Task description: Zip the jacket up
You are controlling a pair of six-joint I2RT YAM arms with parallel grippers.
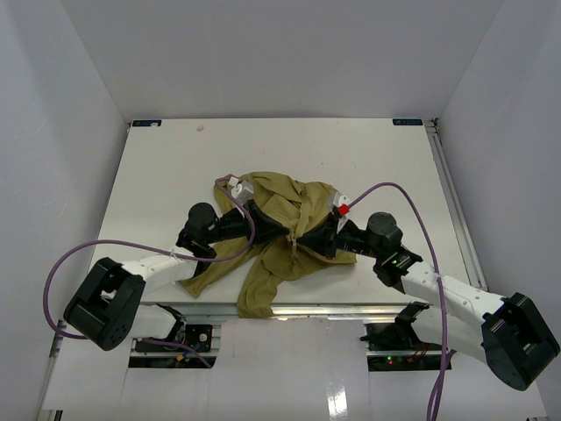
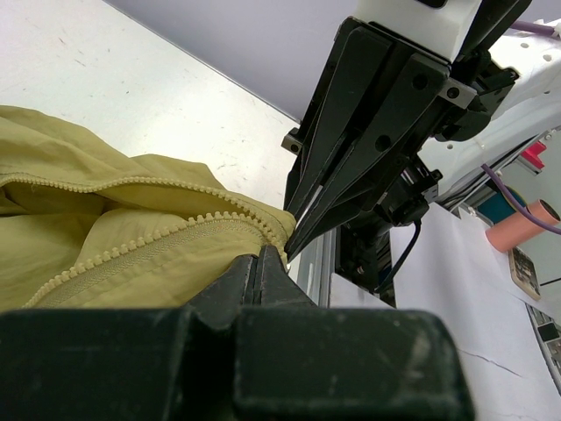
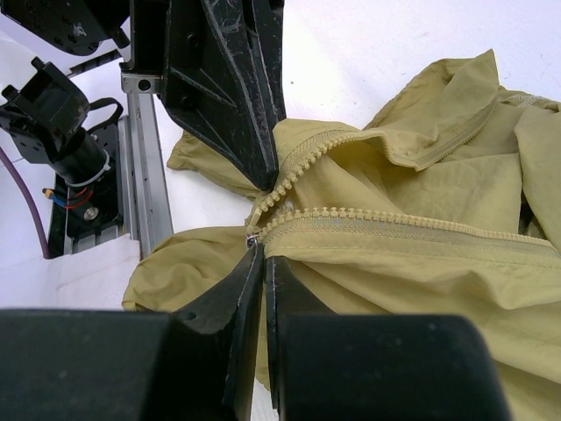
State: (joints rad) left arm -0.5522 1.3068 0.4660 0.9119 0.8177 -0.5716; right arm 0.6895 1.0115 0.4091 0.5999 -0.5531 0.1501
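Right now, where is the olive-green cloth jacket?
Top view: the olive-green cloth jacket lies crumpled centrally on the white table, between the left gripper and right gripper, both pinching its zipper end.

Bright, even, diffuse light from above in the overhead view; only soft, pale shadows beneath the arms (image 1: 158, 263) on the table (image 1: 175, 167). Small streak of glare on the near white surface (image 1: 337, 399). In the wrist views, crisp on the jacket (image 3: 421, 254), soft and nearly black on the closest fingers (image 2: 351, 360).
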